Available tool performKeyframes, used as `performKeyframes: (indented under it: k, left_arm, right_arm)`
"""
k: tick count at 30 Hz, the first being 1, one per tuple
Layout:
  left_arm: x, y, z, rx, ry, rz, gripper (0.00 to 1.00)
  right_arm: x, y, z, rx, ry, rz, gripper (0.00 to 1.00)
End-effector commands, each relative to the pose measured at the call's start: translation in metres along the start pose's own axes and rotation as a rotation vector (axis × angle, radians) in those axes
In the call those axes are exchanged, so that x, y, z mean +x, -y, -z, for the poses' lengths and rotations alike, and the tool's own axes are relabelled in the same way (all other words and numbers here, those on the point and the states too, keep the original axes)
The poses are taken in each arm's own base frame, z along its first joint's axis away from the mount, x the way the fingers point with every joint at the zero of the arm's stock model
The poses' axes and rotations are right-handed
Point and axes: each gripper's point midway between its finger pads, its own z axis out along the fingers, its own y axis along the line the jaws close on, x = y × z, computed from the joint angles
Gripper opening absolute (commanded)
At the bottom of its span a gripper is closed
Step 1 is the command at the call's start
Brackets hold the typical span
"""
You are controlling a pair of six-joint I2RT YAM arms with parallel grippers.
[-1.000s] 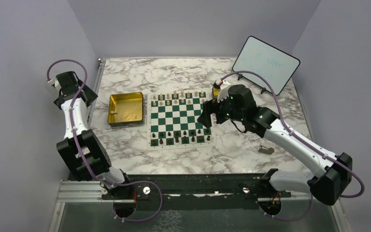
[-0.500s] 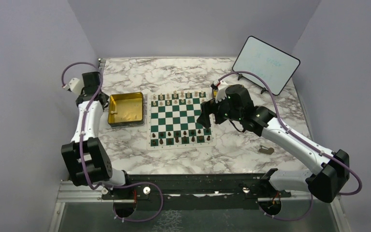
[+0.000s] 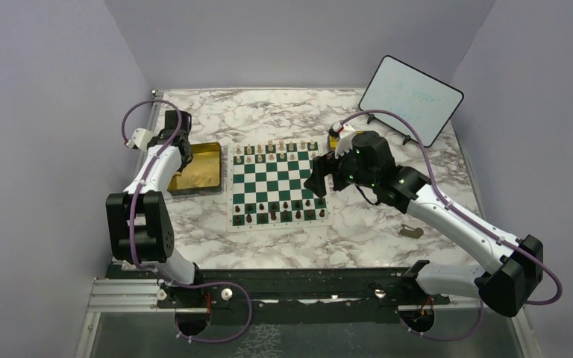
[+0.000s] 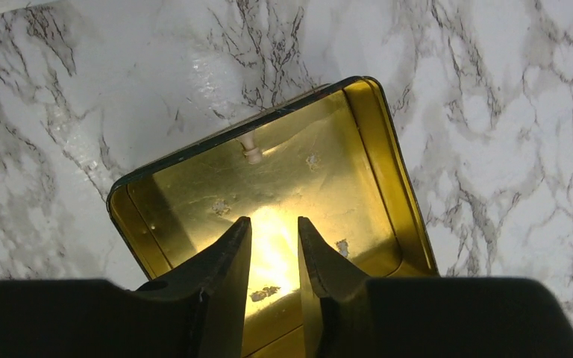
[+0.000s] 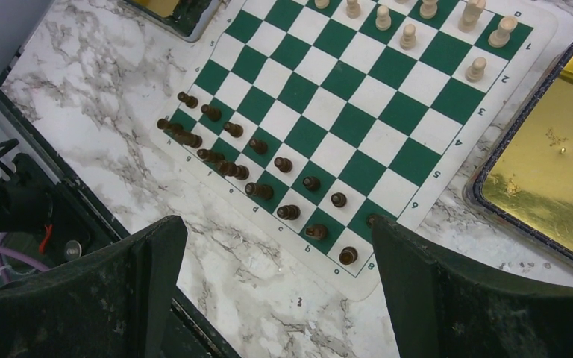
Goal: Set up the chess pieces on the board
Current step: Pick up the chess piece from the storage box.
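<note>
The board (image 3: 278, 184) lies flat mid-counter (image 3: 358, 231), its edges about square with the counter's. Cream pieces (image 3: 271, 153) stand upright along its two far rows and dark pieces (image 3: 272, 215) stand upright along the two near rows; both lines run left to right. The left claw (image 4: 274, 224) hangs over a gold tin (image 3: 205, 175) just left of the board, its jaws a narrow gap apart and grasping nothing. One cream piece (image 4: 251, 149) sits in that tin against a wall. It seems to lie on its side, long axis pointing away from the claw, though glare leaves that unsure. The right claw (image 5: 277, 222) hovers above the board's right edge, released, spread wide and empty. A second tin (image 5: 559, 171) lies just beside that edge.
</note>
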Motion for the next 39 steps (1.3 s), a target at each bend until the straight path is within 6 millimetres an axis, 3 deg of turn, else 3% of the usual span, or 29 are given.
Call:
performKeyframes:
  k: [1, 4, 16, 34, 39]
  left_arm:
    - [-0.005, -0.008, 0.000, -0.053, 0.045, 0.195, 0.30]
    - [-0.007, -0.008, -0.012, -0.071, 0.086, 0.174, 0.30]
    - [0.019, -0.013, -0.053, -0.161, 0.066, 0.121, 0.37]
    - [0.025, -0.010, -0.081, -0.190, 0.100, 0.040, 0.37]
    - [0.026, -0.010, -0.088, -0.200, 0.101, 0.027, 0.31]
  right_arm:
    - [-0.018, -0.004, 0.002, -0.013, 0.048, 0.025, 1.00]
    - [-0.017, -0.005, 0.003, -0.018, 0.050, 0.025, 1.00]
    - [-0.015, 0.000, 0.008, 0.008, 0.059, 0.026, 1.00]
    - [-0.005, 0.011, 0.000, 0.056, 0.030, 0.036, 1.00]
    - [-0.002, 0.013, -0.002, 0.063, 0.025, 0.040, 1.00]
